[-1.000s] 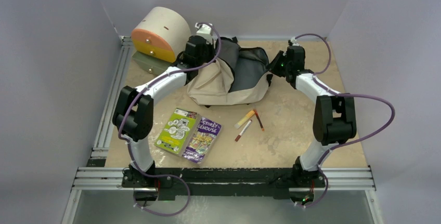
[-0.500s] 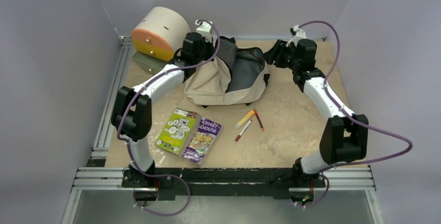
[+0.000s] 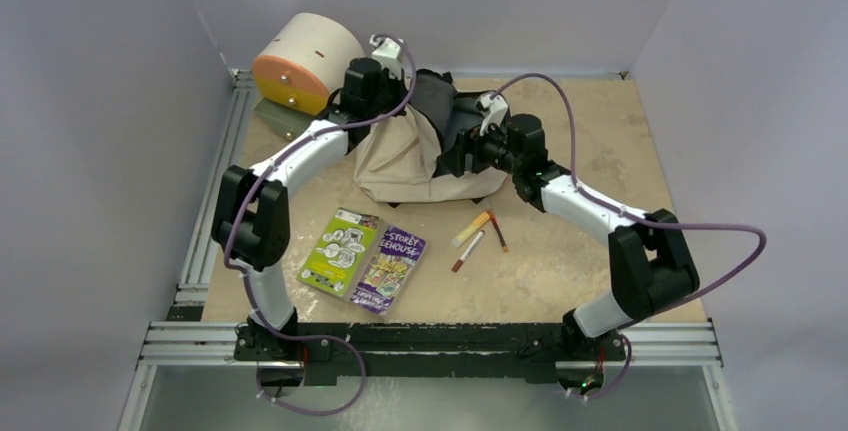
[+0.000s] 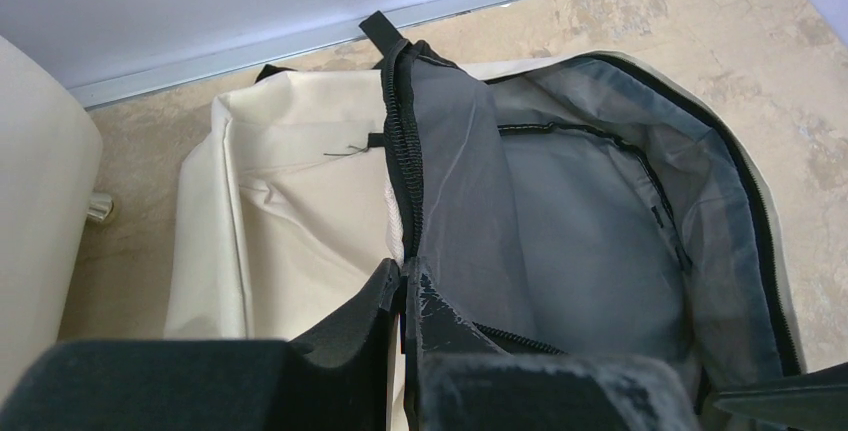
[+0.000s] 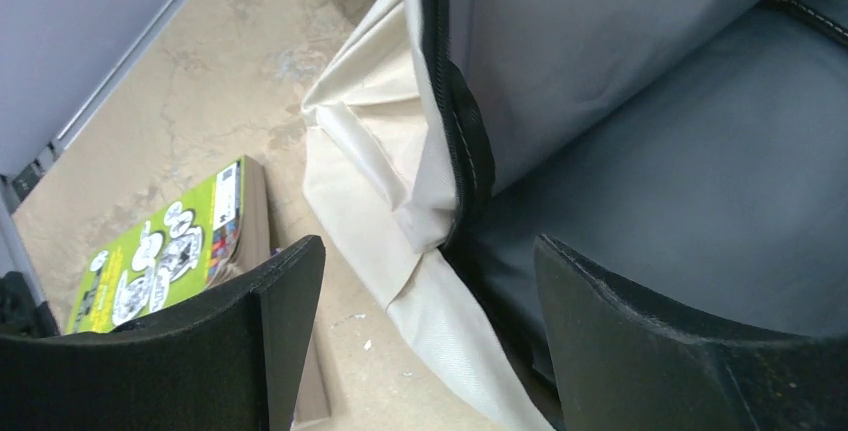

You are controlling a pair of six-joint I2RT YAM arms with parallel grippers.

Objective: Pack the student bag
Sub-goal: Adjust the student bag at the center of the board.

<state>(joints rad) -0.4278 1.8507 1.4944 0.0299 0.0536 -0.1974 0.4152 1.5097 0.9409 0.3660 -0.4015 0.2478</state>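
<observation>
The student bag (image 3: 400,163) lies at the back of the table, beige outside, its mouth unzipped and dark grey lining (image 4: 590,251) showing. My left gripper (image 3: 398,101) (image 4: 405,276) is shut on the bag's black zipper edge at the left side of the mouth and holds that flap up. My right gripper (image 3: 462,154) (image 5: 428,247) stands open at the front rim of the bag. Between its fingers are the beige fabric (image 5: 440,306) and the lining's edge, and they touch neither.
A cream-and-orange drawer unit (image 3: 305,63) stands at the back left, close to the bag. A green book (image 3: 340,249) (image 5: 165,256) and a purple book (image 3: 391,269) lie in front of the bag. Three markers (image 3: 474,235) lie to their right.
My right arm has swung from the bag's back right corner round to its front rim, and its jaws have opened wide. My left gripper has kept its hold, and the bag's mouth has drawn narrower.
</observation>
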